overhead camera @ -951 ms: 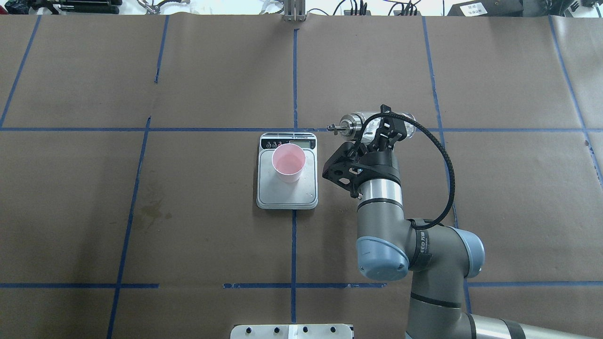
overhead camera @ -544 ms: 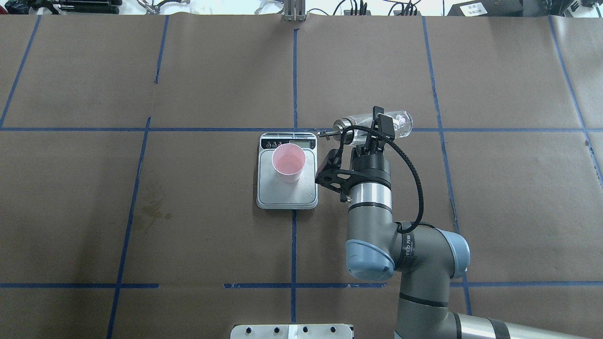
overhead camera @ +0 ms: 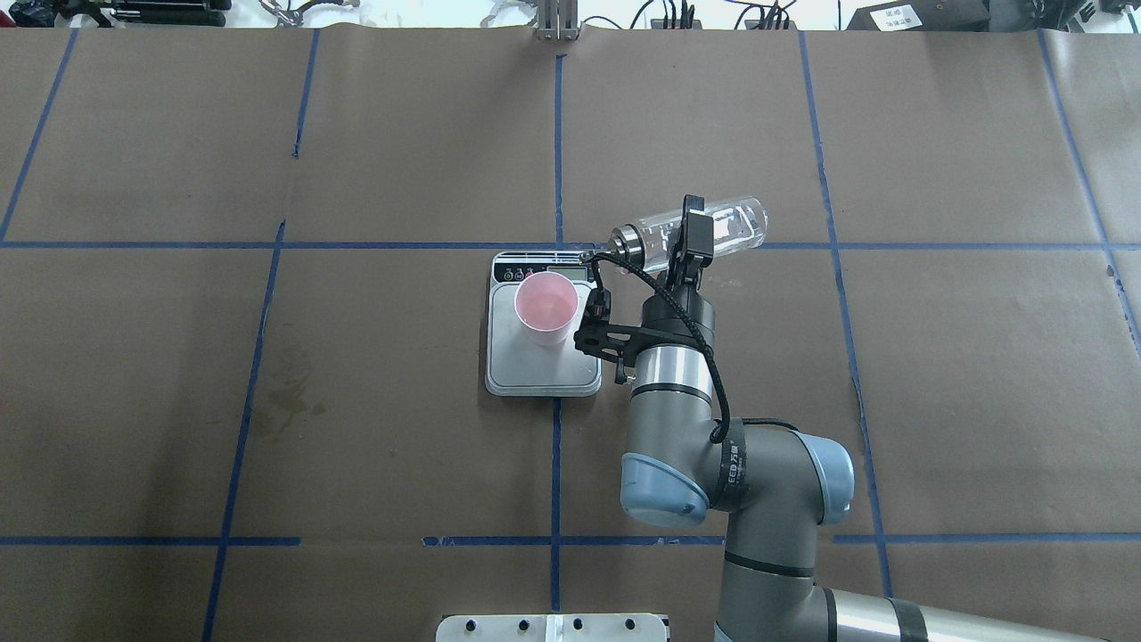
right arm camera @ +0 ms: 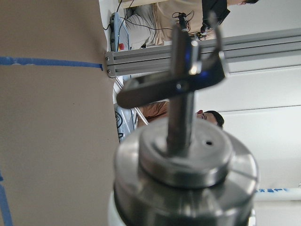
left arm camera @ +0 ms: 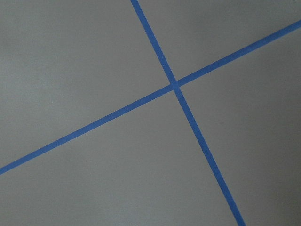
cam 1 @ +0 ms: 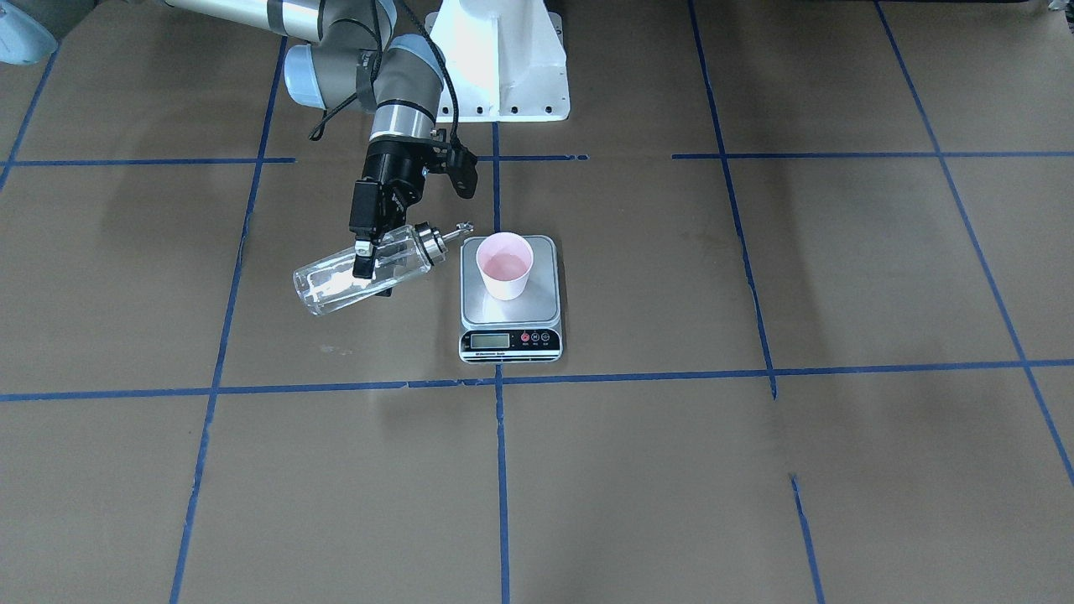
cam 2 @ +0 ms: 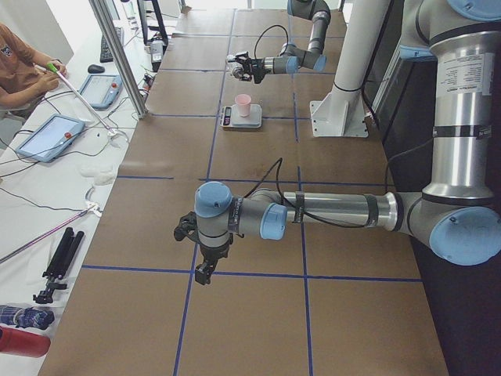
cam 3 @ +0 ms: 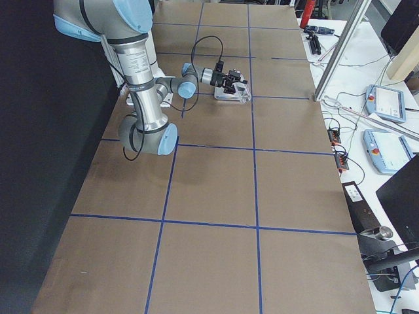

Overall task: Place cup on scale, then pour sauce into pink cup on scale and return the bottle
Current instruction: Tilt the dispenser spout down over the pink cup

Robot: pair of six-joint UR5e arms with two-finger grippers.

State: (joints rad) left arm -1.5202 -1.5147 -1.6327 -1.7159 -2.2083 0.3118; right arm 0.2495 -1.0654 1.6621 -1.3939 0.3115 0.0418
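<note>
Overhead exterior: my right hand [overhead camera: 689, 245] is clamped on the bottle [overhead camera: 729, 225], tipped nearly level just right of centre. The cup [overhead camera: 545, 308] stands on the scale [overhead camera: 535, 373] at centre. My left hand [cam 2: 203, 271] shows only from the side; I cannot tell how far open it is.

Tilted bottle [overhead camera: 736, 223] beside cup [overhead camera: 545, 308] on scale [overhead camera: 535, 375]

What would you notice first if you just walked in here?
The right gripper holds a clear glass bottle tipped sideways above the middle of the brown tabletop. Just beside it, a pink cup stands on a silver scale.
</note>
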